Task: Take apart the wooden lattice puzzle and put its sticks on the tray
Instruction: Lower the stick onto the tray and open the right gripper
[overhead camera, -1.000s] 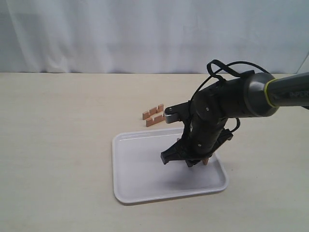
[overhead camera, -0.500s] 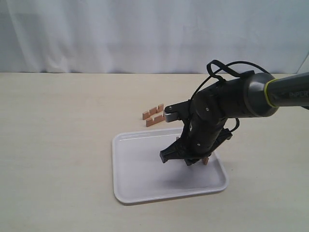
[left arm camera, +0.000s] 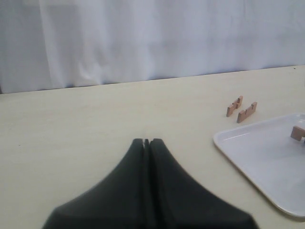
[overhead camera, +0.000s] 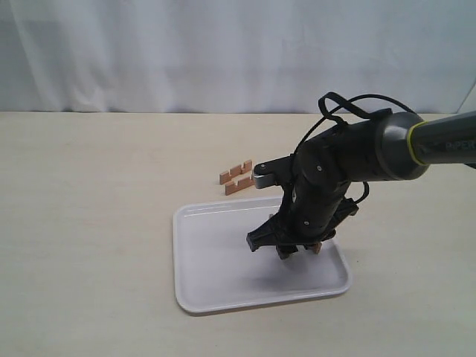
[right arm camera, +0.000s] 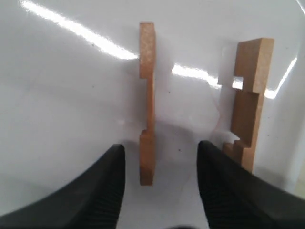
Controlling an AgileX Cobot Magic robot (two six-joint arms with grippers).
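Lattice is not assembled: four separate sticks, reddish-brown wood, each a short flat bar with square notches cut into one long edge.

Stick A [overhead camera: 235,172] [left arm camera: 234,106] and stick B [overhead camera: 238,184] [left arm camera: 247,112] lie on the surface [overhead camera: 89,223], side by side and parallel, with a narrow gap between them. Both are just beyond the far rim of the tray [overhead camera: 216,260] and off it.

Stick C [right arm camera: 147,102] is on the white tray floor, showing only a narrow face, between the right fingers [right arm camera: 105,186]. There is clear space on either side of it. Right fingers are spread and pinch nothing.

Stick D [right arm camera: 250,102] lies on the tray beside C, roughly parallel to it, with its broad face up and its notches facing C. It sits just outside one right finger.

Left fingers [left arm camera: 162,191] are pressed together, nothing between them, above bare surface and well apart from the tray.
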